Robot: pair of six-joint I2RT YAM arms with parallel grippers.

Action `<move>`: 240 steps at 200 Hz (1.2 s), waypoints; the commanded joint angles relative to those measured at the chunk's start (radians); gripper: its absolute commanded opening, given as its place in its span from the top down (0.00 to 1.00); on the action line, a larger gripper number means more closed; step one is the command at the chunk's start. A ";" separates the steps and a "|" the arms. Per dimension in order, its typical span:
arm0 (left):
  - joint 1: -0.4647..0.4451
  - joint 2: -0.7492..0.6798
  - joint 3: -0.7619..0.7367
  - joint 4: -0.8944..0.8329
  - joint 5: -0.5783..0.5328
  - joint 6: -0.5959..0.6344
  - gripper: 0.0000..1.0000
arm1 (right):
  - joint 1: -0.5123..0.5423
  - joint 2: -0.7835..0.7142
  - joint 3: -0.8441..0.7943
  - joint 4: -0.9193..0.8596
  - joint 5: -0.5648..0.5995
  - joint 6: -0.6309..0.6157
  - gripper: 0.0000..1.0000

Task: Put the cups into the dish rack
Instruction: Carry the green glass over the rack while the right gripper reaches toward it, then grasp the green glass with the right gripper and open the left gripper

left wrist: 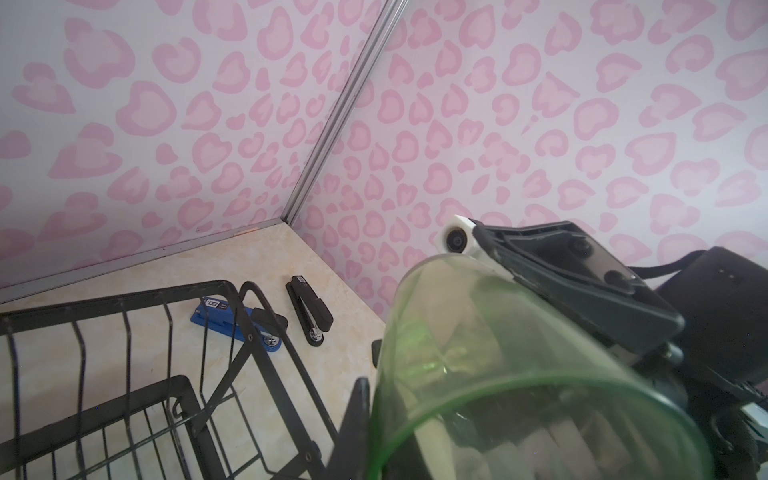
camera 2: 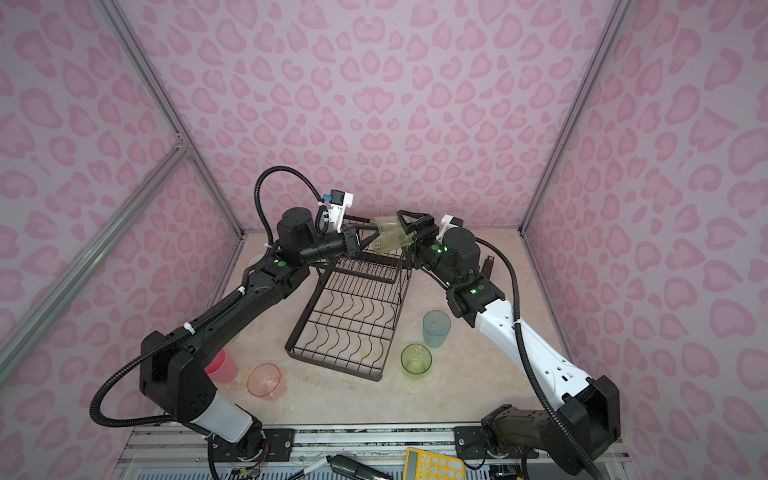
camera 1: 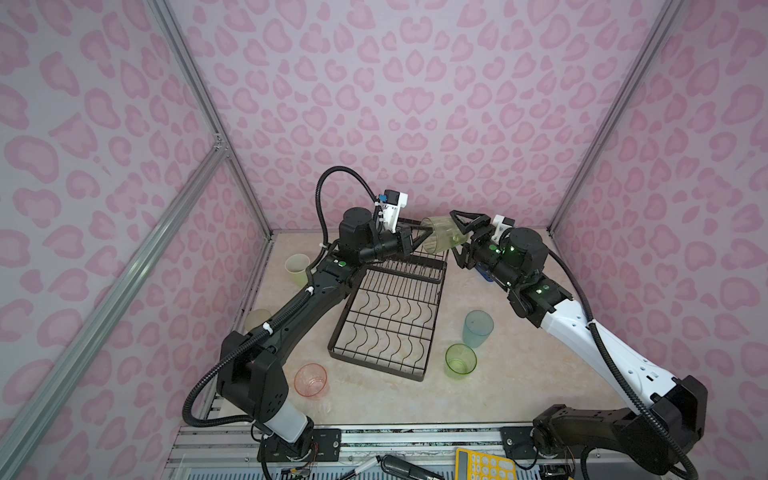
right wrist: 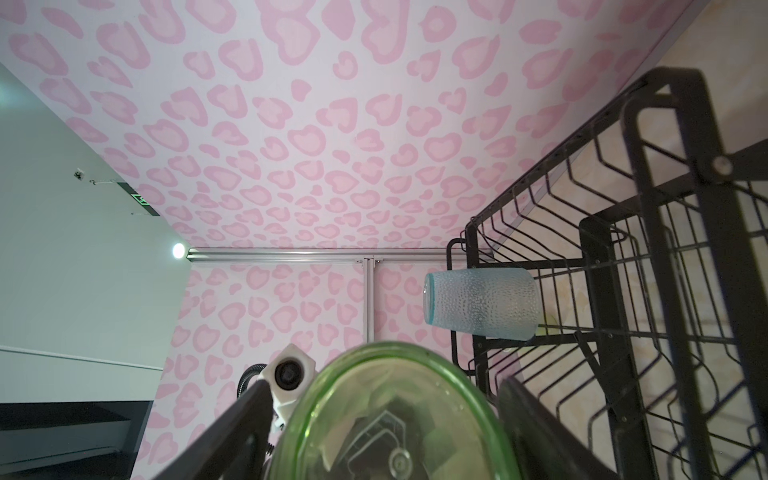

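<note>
Green cup [camera 1: 440, 239] is being held above the far end of the rack [camera 1: 374, 365], its rim being clamped by the left gripper [camera 1: 424, 230]; the right gripper [camera 1: 455, 232] is being shown wide around its base, and whether it grips cannot be told.

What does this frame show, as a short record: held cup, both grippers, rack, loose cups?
held cup: pale green tumbler, tilted in the air above the raised end of the dish rack
left gripper: shut on its rim
right gripper: jaws astride its base; contact unclear
rack: light blue tumbler visible inside
on table: blue tumbler, bright green tumbler, clear pink tumbler, beige tumbler, solid pink tumbler
</note>
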 commanded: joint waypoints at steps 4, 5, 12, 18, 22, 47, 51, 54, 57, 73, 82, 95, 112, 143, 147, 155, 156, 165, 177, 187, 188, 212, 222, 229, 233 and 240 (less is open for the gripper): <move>-0.009 0.026 0.023 0.067 -0.016 -0.007 0.95 | -0.006 0.003 -0.006 0.026 -0.006 0.016 0.17; -0.010 0.027 0.023 0.067 -0.017 -0.007 0.95 | -0.006 0.003 -0.007 0.026 -0.006 0.016 0.17; -0.012 0.032 0.024 0.072 -0.018 -0.011 0.95 | -0.008 0.003 -0.006 0.027 -0.005 0.014 0.17; -0.014 0.035 0.026 0.075 -0.017 -0.013 0.95 | -0.010 0.002 -0.007 0.026 -0.004 0.014 0.19; -0.015 0.038 0.027 0.075 -0.018 -0.013 0.94 | -0.012 0.001 -0.007 0.027 -0.004 0.012 0.20; -0.017 0.043 0.031 0.069 -0.029 -0.016 0.89 | -0.015 -0.004 -0.022 0.049 0.007 0.011 0.30; -0.017 0.042 0.031 0.067 -0.032 -0.016 0.87 | -0.015 -0.004 -0.023 0.052 0.010 0.010 0.32; -0.018 0.042 0.030 0.066 -0.034 -0.016 0.86 | -0.015 -0.005 -0.023 0.054 0.010 0.009 0.33; -0.017 0.041 0.032 0.064 -0.035 -0.016 0.84 | -0.015 -0.005 -0.024 0.055 0.013 0.007 0.34; -0.017 0.037 0.032 0.048 -0.045 -0.011 0.75 | -0.016 -0.009 -0.025 0.053 0.026 -0.007 0.38; -0.017 0.030 0.032 0.037 -0.056 -0.007 0.70 | -0.015 -0.013 -0.026 0.047 0.038 -0.018 0.40; -0.016 0.021 0.036 0.006 -0.088 -0.003 0.62 | -0.015 -0.021 -0.033 0.047 0.061 -0.036 0.44; -0.014 0.000 0.041 -0.050 -0.117 0.009 0.48 | -0.017 -0.030 -0.041 0.045 0.090 -0.066 0.48; -0.004 -0.050 0.044 -0.164 -0.191 0.037 0.29 | -0.017 -0.048 -0.041 0.024 0.147 -0.150 0.48; 0.000 -0.058 0.041 -0.170 -0.192 0.037 0.28 | -0.017 -0.049 -0.040 0.022 0.155 -0.161 0.48; 0.009 -0.071 0.034 -0.188 -0.195 0.037 0.24 | -0.017 -0.049 -0.036 0.023 0.167 -0.193 0.48; 0.011 -0.074 0.034 -0.190 -0.196 0.038 0.24 | -0.017 -0.049 -0.035 0.022 0.168 -0.198 0.48; 0.019 -0.093 0.032 -0.227 -0.218 0.044 0.18 | -0.016 -0.044 -0.021 0.011 0.178 -0.243 0.48; 0.028 -0.117 0.033 -0.277 -0.250 0.065 0.11 | -0.015 -0.033 -0.001 -0.005 0.185 -0.298 0.48; 0.039 -0.140 0.042 -0.337 -0.287 0.073 0.03 | -0.010 -0.023 0.018 -0.014 0.194 -0.359 0.48; 0.040 -0.142 0.043 -0.343 -0.291 0.074 0.03 | -0.009 -0.021 0.021 -0.017 0.195 -0.365 0.48; 0.076 -0.190 0.082 -0.500 -0.367 0.095 0.03 | 0.024 0.023 0.104 -0.090 0.226 -0.542 0.47; 0.093 -0.212 0.098 -0.562 -0.396 0.109 0.03 | 0.046 0.045 0.141 -0.115 0.247 -0.618 0.47; 0.106 -0.227 0.106 -0.604 -0.416 0.121 0.03 | 0.062 0.060 0.166 -0.131 0.259 -0.673 0.47; 0.115 -0.234 0.111 -0.625 -0.425 0.127 0.03 | 0.073 0.070 0.178 -0.141 0.268 -0.701 0.46; 0.132 -0.249 0.117 -0.661 -0.439 0.136 0.03 | 0.093 0.088 0.207 -0.160 0.284 -0.762 0.46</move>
